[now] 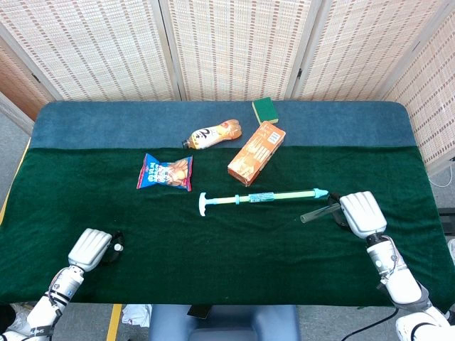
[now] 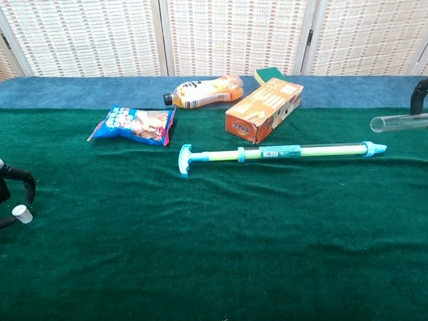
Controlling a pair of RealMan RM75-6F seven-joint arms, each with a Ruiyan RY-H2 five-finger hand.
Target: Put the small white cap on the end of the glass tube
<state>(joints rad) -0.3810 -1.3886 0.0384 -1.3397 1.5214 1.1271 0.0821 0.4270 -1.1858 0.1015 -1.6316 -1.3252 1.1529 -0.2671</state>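
Note:
The small white cap [image 2: 22,214] sits at the fingertips of my left hand [image 1: 90,247] near the table's front left; dark fingers [image 2: 25,180] curve around it and pinch it just above the green cloth. In the head view the cap [image 1: 116,247] shows as a white dot beside that hand. My right hand [image 1: 360,212] grips the clear glass tube [image 1: 317,212] at the right side of the table, with the tube's open end pointing left. In the chest view the glass tube [image 2: 399,122] juts in from the right edge, and only a dark bit of the right hand [image 2: 420,93] shows.
A long teal and green pump [image 1: 261,197] lies across the middle, close to the tube. Behind it are an orange box [image 1: 257,153], a green sponge [image 1: 265,109], a lying bottle [image 1: 213,134] and a blue snack bag [image 1: 166,172]. The green cloth [image 1: 227,249] covers the table.

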